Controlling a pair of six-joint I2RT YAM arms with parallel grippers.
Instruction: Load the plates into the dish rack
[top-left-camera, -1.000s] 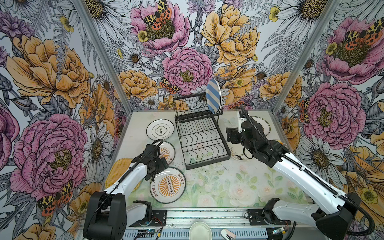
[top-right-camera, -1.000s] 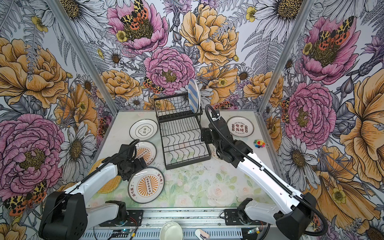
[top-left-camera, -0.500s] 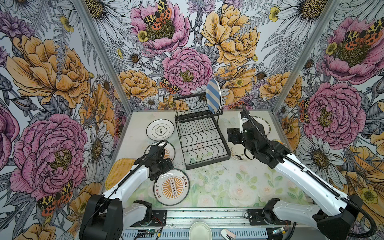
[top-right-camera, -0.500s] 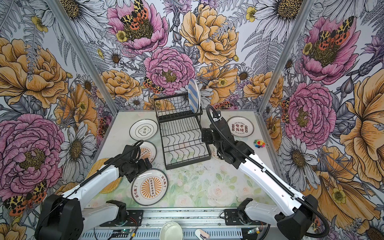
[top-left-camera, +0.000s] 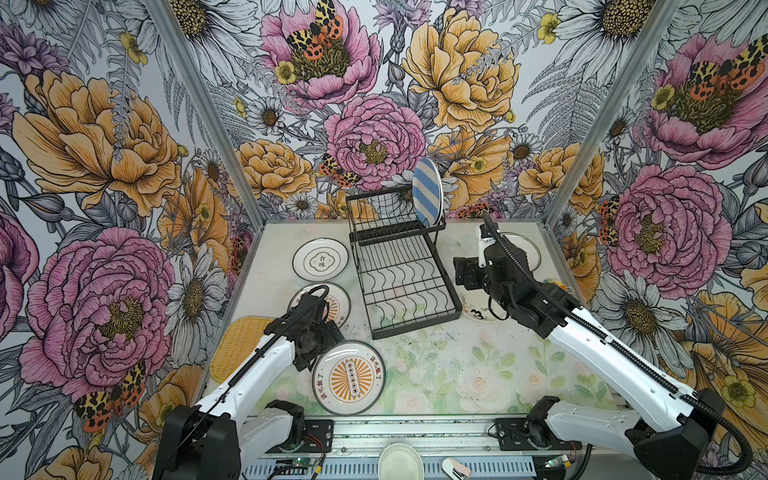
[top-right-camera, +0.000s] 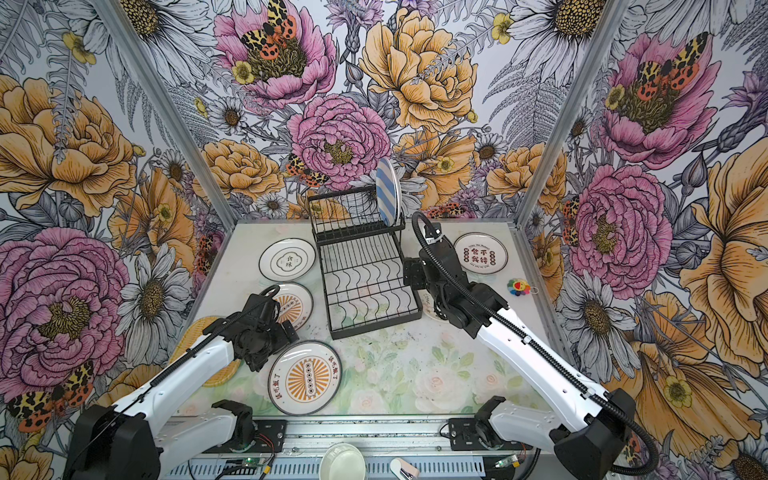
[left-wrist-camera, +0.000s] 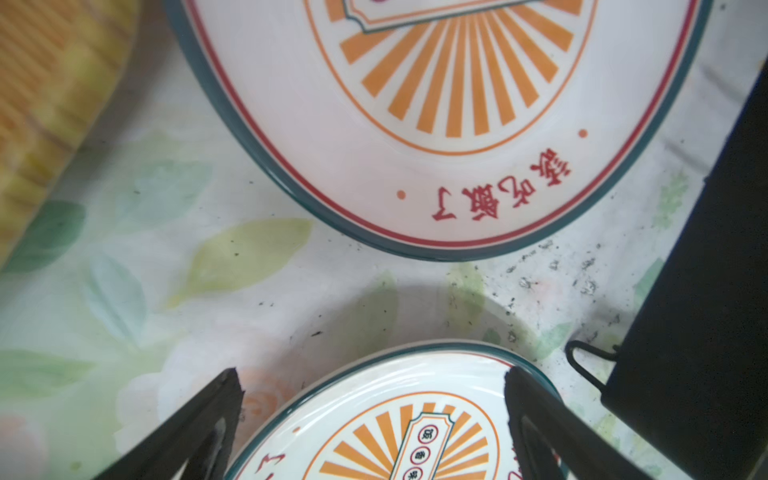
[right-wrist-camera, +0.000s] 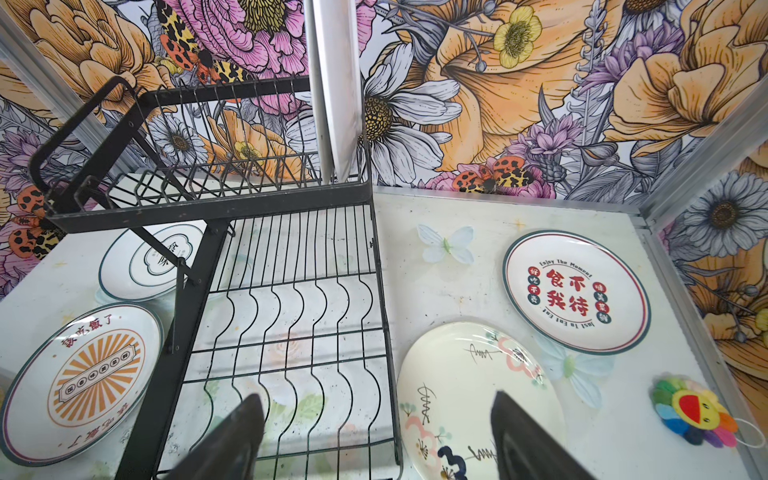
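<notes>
The black wire dish rack (top-left-camera: 403, 266) stands mid-table with a blue-striped plate (top-left-camera: 427, 195) upright in its upper tier. The other plates lie flat. Left of the rack are a white character plate (top-left-camera: 320, 259), two orange-sunburst plates (top-left-camera: 337, 305) (top-left-camera: 349, 377) and a yellow woven tray (top-left-camera: 235, 345). To its right are a doodle plate (right-wrist-camera: 469, 386) and a red-lettered plate (top-right-camera: 480, 253). My left gripper (left-wrist-camera: 371, 372) is open low over the near sunburst plate's rim (left-wrist-camera: 374, 365). My right gripper (right-wrist-camera: 376, 397) is open above the rack's right edge (right-wrist-camera: 384, 332) and the doodle plate.
A rainbow flower toy (top-right-camera: 518, 287) lies by the right wall. A small pale bowl (top-left-camera: 401, 461) and a small pink-white item (top-left-camera: 455, 468) sit on the front rail. Patterned walls close in the left, back and right sides.
My left gripper shifted a little at the near sunburst plate's rim. The near sunburst plate turned and slid slightly to the right. The right arm barely moved.
</notes>
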